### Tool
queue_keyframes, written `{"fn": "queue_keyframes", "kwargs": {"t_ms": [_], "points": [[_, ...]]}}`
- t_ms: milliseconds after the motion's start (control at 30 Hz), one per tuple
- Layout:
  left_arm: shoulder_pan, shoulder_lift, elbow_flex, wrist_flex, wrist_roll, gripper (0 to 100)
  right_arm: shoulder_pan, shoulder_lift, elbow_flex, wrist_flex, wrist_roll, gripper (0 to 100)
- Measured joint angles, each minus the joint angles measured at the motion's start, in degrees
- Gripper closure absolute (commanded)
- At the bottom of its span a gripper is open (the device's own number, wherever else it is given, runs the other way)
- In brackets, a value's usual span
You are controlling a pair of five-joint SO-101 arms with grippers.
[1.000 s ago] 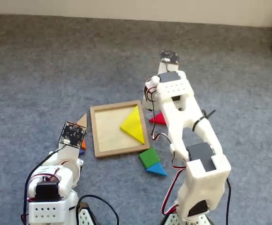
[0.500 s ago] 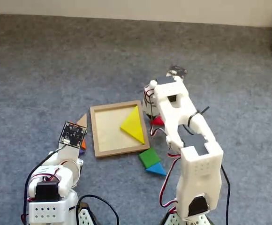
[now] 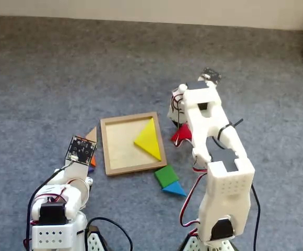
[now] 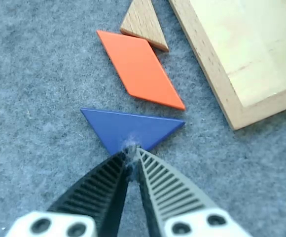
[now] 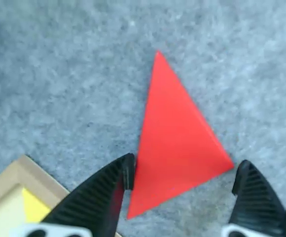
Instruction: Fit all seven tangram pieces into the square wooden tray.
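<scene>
Carpet [image 3: 47, 68]: grey, under everything
Right arm [image 3: 214, 151]: stretched out past the tray's right side, its wrist over the red triangle
Left arm [image 3: 62, 204]: folded low near the tray's left side
Tray [image 3: 119, 149]: square, wooden, flat on the carpet between the two arms; its light rim also shows from the left wrist [image 4: 251, 54] and one corner from the right wrist [image 5: 19, 177]
Yellow triangle [image 3: 149, 138]: the only piece in the tray, lying in its right half against the right wall
Red triangle [image 5: 177, 148]: flat on the carpet just outside the tray's right wall, partly under the right arm [image 3: 180, 135]
Navy triangle [image 4: 133, 128]: on the carpet left of the tray, apart from it
Orange parallelogram [image 4: 140, 69]: beside the navy triangle, between it and the wood triangle
Green square [image 3: 165, 175]: on the carpet near the tray's near right corner
Blue triangle [image 3: 175, 189]: touching the green square on its near side
Wood triangle [image 4: 143, 22]: by the tray's left wall, its corner meeting the orange parallelogram
Right gripper [image 5: 183, 180]: released, jaws spread wide on either side of the red triangle
Left gripper [image 4: 131, 150]: clenched, tips together at the navy triangle's near corner
</scene>
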Motion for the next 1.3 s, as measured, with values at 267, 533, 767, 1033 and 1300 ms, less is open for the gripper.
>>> {"fn": "queue_keyframes", "kwargs": {"t_ms": [267, 533, 767, 1033, 1300], "points": [[0.0, 0.0, 0.0, 0.0, 0.0, 99, -0.1, 2.7, -0.9, -1.8, 3.0, 69.0], [0.0, 0.0, 0.0, 0.0, 0.0, 99, 0.4, 2.0, -0.9, -1.8, 7.9, 69.0], [0.0, 0.0, 0.0, 0.0, 0.0, 99, 1.1, 1.4, -0.9, -1.3, 14.6, 69.0], [0.0, 0.0, 0.0, 0.0, 0.0, 99, 1.2, 1.4, -0.9, -1.3, 18.9, 69.0], [0.0, 0.0, 0.0, 0.0, 0.0, 99, 1.2, 1.4, -0.9, -1.3, 22.2, 69.0]]}}
